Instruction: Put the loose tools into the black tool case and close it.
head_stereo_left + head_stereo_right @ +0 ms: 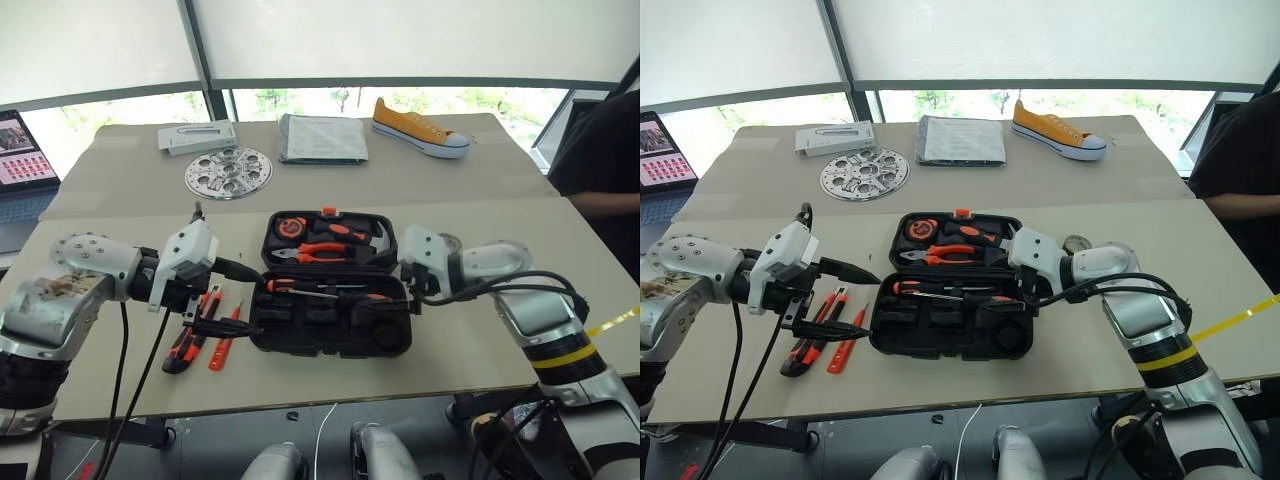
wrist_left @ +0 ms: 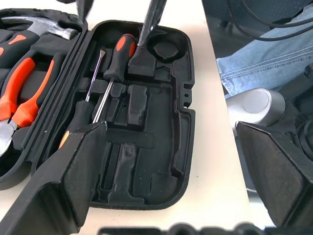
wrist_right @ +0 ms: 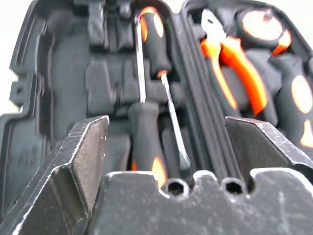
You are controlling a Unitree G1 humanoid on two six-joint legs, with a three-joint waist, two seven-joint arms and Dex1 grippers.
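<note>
Black moulded plastic clamshell tool case [image 1: 330, 320] is lying open on the pale beige table [image 1: 480, 330], lid half toward the window, recessed half toward the robot. Lid half is holding orange-handled pliers [image 1: 325, 251], a hammer with orange-black grip [image 2: 44, 30] and an orange tape measure [image 1: 291, 227]. Two orange-and-black-handled screwdrivers [image 1: 310, 288] are lying side by side, head to tail, in the near half along the hinge; the other recesses of that half are showing bare. A round dark shape sits at the near right corner recess [image 1: 383, 335]; cannot tell whether it is the tape roll. Still loose on the table, just left of the case: an orange-black utility knife [image 1: 185, 345] and a slim orange tester screwdriver [image 1: 222, 347], lying near each other and apart from the case. Left hand [image 1: 238, 298] is hovering over those two, black fingers spread wide, gripping nothing, pointing toward the case. Right hand [image 3: 166, 147] is hanging at the case's right end above the screwdrivers, fingers standing well apart, empty. Farther back on the table: a perforated round metal disc [image 1: 228, 172], a folded grey cloth [image 1: 322, 138], a yellow canvas sneaker [image 1: 420, 128].
</note>
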